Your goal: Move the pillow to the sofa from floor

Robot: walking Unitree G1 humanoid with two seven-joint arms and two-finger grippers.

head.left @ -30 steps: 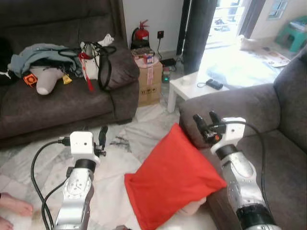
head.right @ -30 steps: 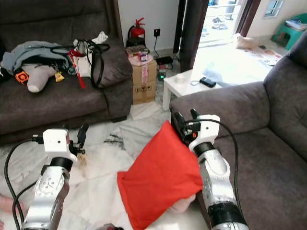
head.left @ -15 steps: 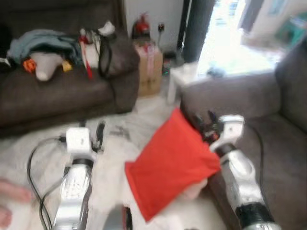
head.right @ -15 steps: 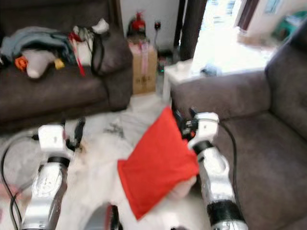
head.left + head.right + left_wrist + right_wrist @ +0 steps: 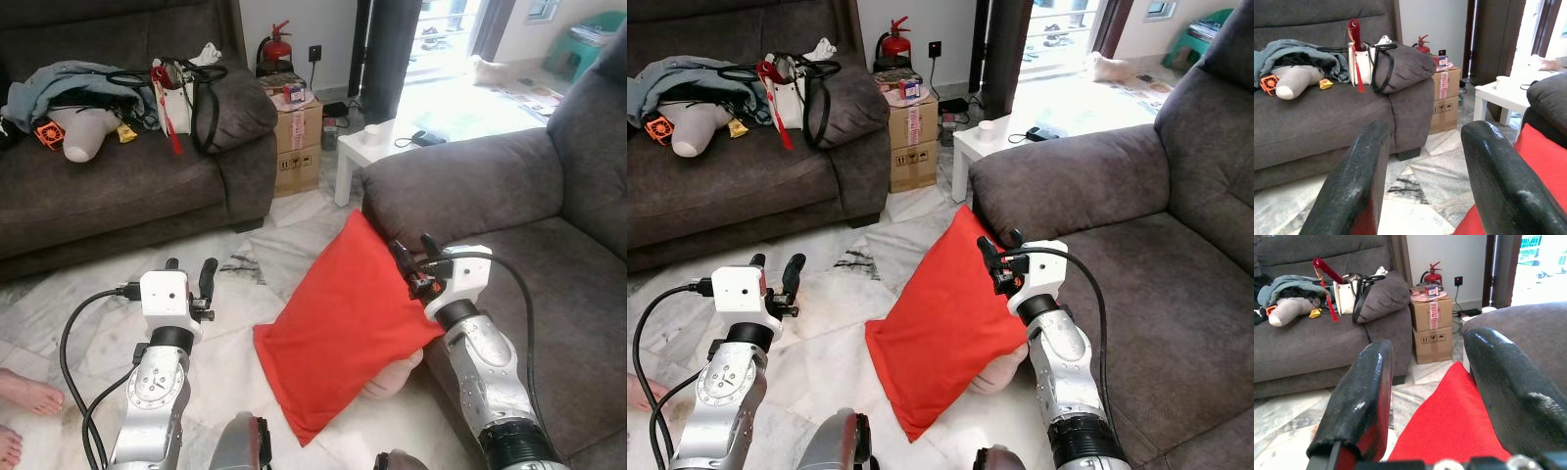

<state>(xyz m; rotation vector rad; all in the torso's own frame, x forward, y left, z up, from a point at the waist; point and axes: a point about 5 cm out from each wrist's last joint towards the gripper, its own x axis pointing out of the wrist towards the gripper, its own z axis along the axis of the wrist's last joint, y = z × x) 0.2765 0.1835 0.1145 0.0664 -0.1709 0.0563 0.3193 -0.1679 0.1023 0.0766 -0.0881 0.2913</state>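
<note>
A red pillow (image 5: 338,323) stands on the marble floor, tilted, with its upper edge leaning against the front of the grey sofa (image 5: 558,284) on my right. My right gripper (image 5: 412,245) is open just beside the pillow's upper right edge, over the sofa's front corner, with nothing between its fingers. The right wrist view has the pillow (image 5: 1449,426) low between the two fingers (image 5: 1359,401). My left gripper (image 5: 191,265) is open above the floor, left of the pillow and apart from it. A corner of the pillow (image 5: 1542,161) appears in the left wrist view.
A second dark sofa (image 5: 118,196) at the back left holds clothes and a bag. Beside it are a cardboard box (image 5: 299,132), a fire extinguisher (image 5: 276,44) and a low white table (image 5: 377,147). A person's bare foot (image 5: 24,397) rests at the lower left.
The camera shook and shifted, blurring the middle frames. Both grippers have come lower relative to the pillow.
</note>
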